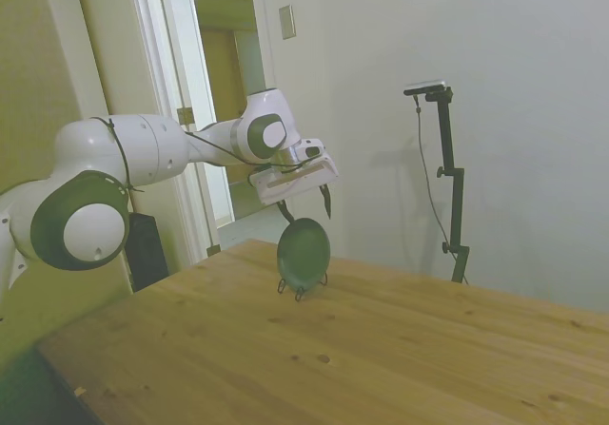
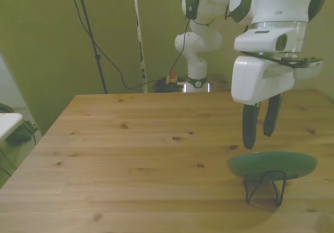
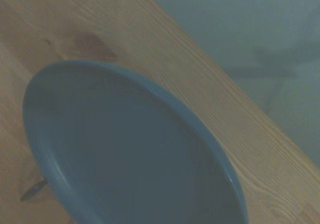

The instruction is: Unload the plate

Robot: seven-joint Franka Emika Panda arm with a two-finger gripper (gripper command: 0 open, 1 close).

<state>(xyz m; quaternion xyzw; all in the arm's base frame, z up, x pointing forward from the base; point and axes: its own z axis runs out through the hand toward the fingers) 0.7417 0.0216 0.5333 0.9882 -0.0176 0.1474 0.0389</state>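
We see the plate (image 2: 271,166) upright in its wire stand (image 2: 266,187), lower right of the front view. Our gripper (image 2: 259,130) hangs just above its rim, fingers parted, holding nothing.

From my end the small round dark green-grey plate (image 1: 304,252) looks smooth with a dull sheen, sitting in a thin black wire stand (image 2: 266,187), on the knotty matt wooden table (image 2: 146,155).

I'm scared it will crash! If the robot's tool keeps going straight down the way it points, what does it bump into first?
Most likely the top edge of the plate, which stands upright in the wire stand right under the open tool. Depth is hard to judge.
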